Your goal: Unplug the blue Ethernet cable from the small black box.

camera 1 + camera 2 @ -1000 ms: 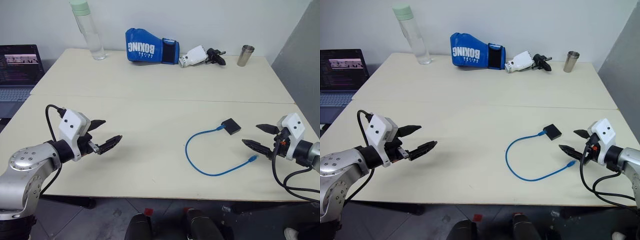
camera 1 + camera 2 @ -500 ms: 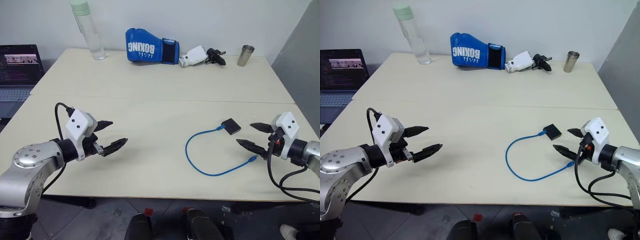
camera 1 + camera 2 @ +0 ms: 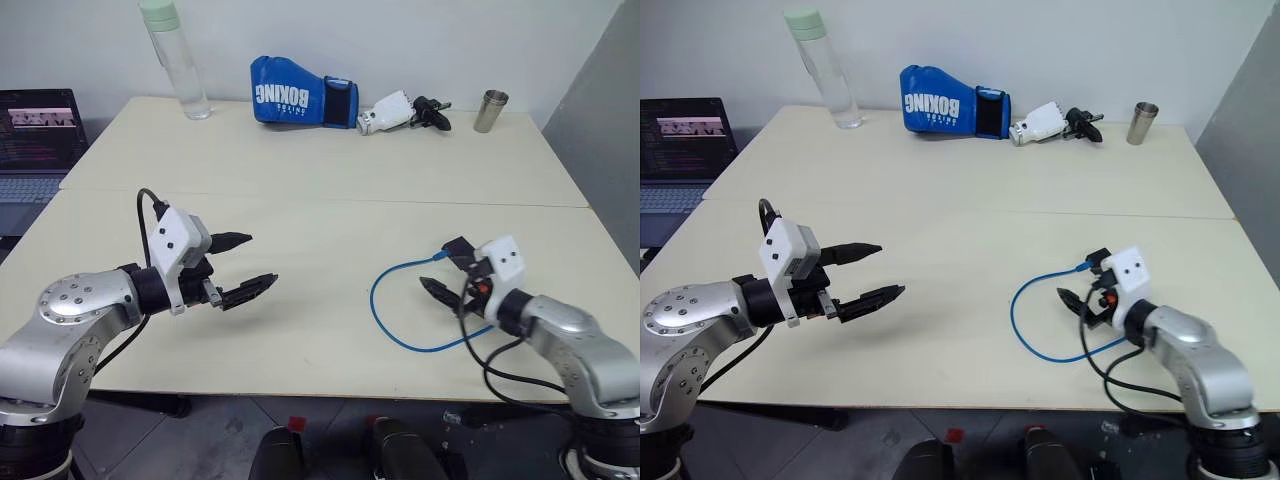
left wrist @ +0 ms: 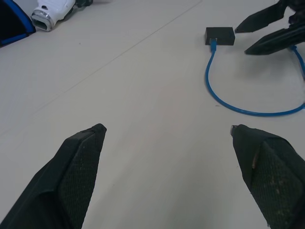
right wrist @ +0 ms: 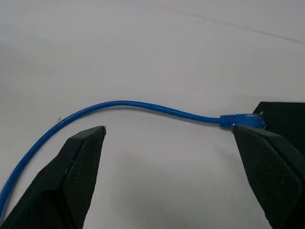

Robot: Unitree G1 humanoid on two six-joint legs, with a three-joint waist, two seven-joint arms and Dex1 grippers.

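On the cream table (image 3: 320,190), toward my right, the blue Ethernet cable (image 3: 385,320) lies in a loose loop, one plug seated in the small black box (image 4: 219,35). My right gripper (image 3: 440,272) hovers just beside that plugged end, fingers spread wide and empty, the cable running between them in the wrist view. My left gripper (image 3: 246,264) hangs well apart over bare tabletop, also wide open and holding nothing.

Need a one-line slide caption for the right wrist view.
Open right gripper hovers over the blue Ethernet cable, still plugged into the small black box.
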